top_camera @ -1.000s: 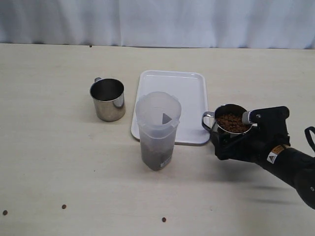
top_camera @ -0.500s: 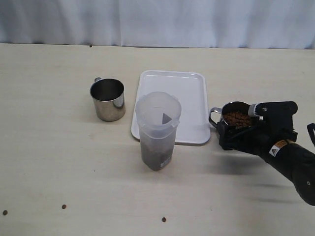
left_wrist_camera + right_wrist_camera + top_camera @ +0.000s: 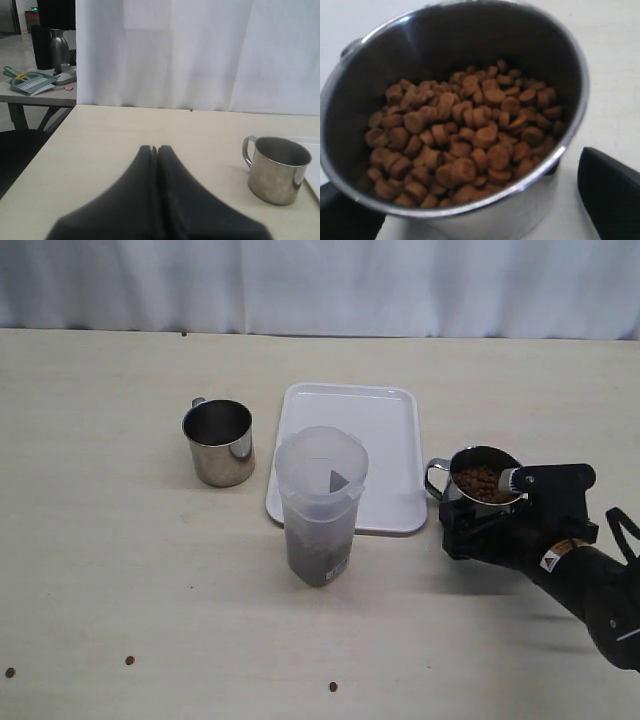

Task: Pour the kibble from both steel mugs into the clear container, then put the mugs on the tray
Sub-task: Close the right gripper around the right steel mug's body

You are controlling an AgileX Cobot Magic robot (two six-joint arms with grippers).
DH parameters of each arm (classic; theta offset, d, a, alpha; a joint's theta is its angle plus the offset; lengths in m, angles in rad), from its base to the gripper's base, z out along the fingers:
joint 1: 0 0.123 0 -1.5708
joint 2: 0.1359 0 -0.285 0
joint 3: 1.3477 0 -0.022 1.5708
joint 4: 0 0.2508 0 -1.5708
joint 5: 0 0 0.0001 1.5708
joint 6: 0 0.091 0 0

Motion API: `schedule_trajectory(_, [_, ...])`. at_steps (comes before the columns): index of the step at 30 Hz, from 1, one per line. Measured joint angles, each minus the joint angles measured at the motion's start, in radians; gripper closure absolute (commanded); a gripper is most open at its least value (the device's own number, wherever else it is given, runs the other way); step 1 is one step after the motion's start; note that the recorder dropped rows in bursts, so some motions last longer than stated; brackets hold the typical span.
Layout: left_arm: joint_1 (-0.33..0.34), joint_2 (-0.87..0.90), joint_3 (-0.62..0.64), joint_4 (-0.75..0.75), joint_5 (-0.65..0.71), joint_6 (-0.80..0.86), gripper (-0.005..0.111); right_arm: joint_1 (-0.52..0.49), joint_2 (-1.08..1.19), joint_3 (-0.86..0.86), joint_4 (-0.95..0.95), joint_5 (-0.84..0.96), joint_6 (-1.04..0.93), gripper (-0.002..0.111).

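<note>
One steel mug [image 3: 483, 480] stands right of the tray [image 3: 375, 410], full of brown kibble [image 3: 465, 135]. My right gripper [image 3: 485, 508] is open around this mug, one finger on each side. In the right wrist view a strip of table shows between one black finger [image 3: 610, 195] and the mug wall. The other steel mug [image 3: 218, 440] stands empty left of the tray, also visible as a mug [image 3: 277, 170] in the left wrist view. The clear container [image 3: 320, 505] stands in front of the tray with no kibble visible in its bottom. My left gripper [image 3: 157, 148] is shut and empty.
A few stray pellets [image 3: 130, 660] lie on the table near the front edge. A white curtain hangs behind the table. A side table with a dark jug [image 3: 57, 47] shows beyond the table's left end in the left wrist view.
The full mug and my right gripper have shifted slightly to the right, away from the tray. The gripper has since dropped a little. The left mug and container have not moved.
</note>
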Motion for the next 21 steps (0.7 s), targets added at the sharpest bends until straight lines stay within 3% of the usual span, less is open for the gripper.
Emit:
schedule_trajectory(10, [0.000, 0.000, 0.000, 0.000, 0.000, 0.000, 0.107, 0.000, 0.020, 0.000, 0.067, -0.127, 0.010, 0.018])
schedule_trajectory(21, [0.000, 0.000, 0.000, 0.000, 0.000, 0.000, 0.107, 0.000, 0.068, -0.073, 0.071, -0.102, 0.020, 0.018])
